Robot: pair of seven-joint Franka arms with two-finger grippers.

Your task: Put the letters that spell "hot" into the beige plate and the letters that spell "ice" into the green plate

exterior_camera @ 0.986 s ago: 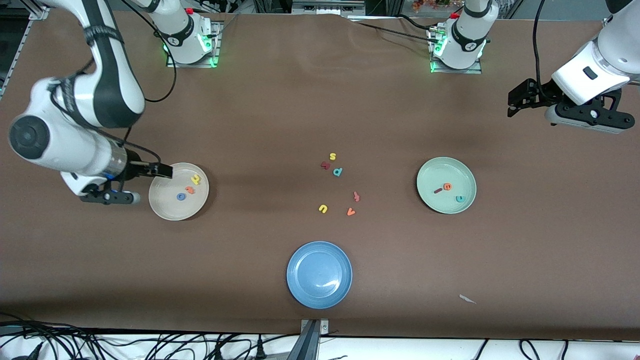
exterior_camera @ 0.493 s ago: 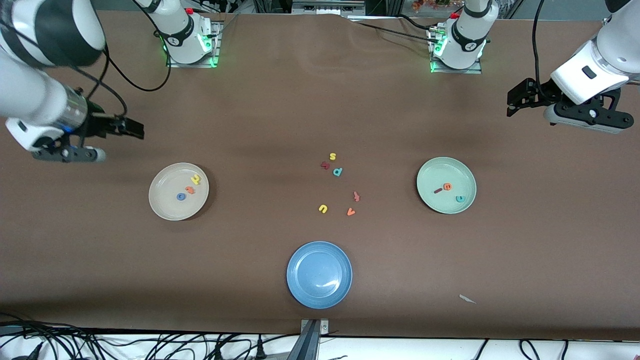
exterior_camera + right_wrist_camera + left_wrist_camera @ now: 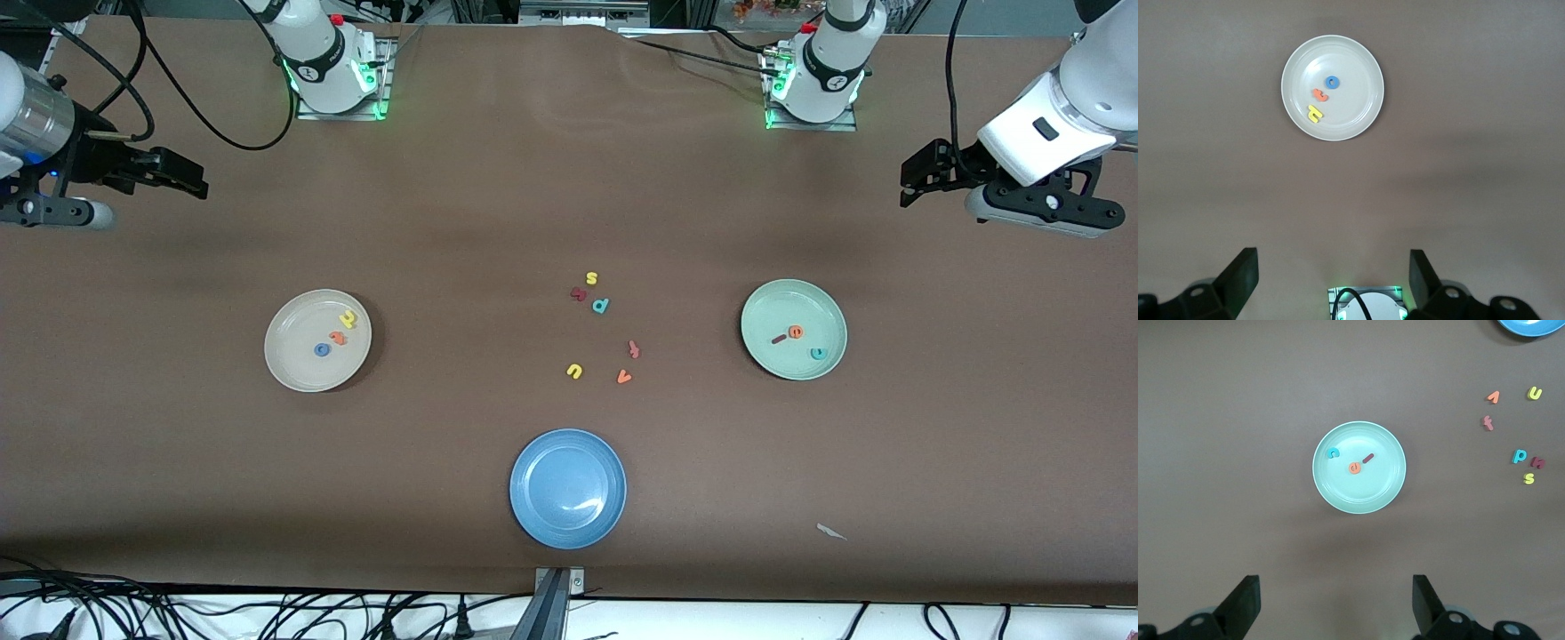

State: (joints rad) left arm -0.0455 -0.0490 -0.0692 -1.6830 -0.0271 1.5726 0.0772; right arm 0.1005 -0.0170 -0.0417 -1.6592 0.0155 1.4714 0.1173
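Observation:
The beige plate (image 3: 298, 364) holds the yellow "h" (image 3: 348, 317), orange "t" (image 3: 338, 338) and blue "o" (image 3: 322, 349). The green plate (image 3: 782, 302) holds the dark red "i" (image 3: 780, 339), orange "e" (image 3: 796, 332) and teal "c" (image 3: 818, 353). My right gripper (image 3: 182, 176) hangs open and empty high over bare table at the right arm's end; its wrist view shows the beige plate (image 3: 1351, 127) well below the right gripper (image 3: 1333, 283). My left gripper (image 3: 916, 173) waits open and empty at the left arm's end, with the green plate (image 3: 1338, 497) below the left gripper (image 3: 1336, 607).
A blue plate (image 3: 542, 462) lies nearest the front camera. Between the plates lie loose letters: yellow "s" (image 3: 591, 278), a dark red letter (image 3: 579, 293), teal "p" (image 3: 600, 306), a reddish "f" (image 3: 634, 348), yellow "u" (image 3: 574, 371), orange "v" (image 3: 624, 377). A white scrap (image 3: 831, 532) lies near the front edge.
My right arm has risen from beside the beige plate and drawn back toward its end of the table, still open. The left arm and all letters have stayed put.

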